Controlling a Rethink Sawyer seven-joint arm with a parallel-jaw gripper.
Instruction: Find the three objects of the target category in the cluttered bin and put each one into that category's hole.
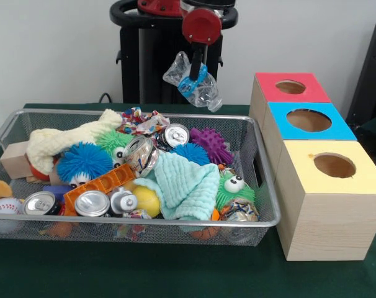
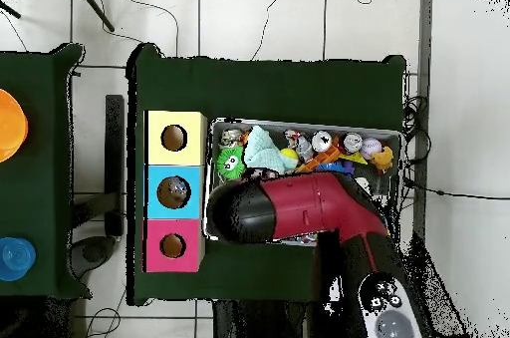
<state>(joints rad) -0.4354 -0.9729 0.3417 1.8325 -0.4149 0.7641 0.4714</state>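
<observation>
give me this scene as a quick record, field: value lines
gripper: gripper shut on crushed plastic bottle, held in the air above the bin's far edge
bin: wire mesh bin full of clutter
bin contents: cans, green cloth, fuzzy blue ball, baseball
boxes: red box, blue box, yellow box, each with a round hole on top
blue box hole: something already inside

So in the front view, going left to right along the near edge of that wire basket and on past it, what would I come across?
Baseball → silver can → second silver can → yellow ball → mint green cloth → green googly-eyed toy → yellow-topped wooden box.
</observation>
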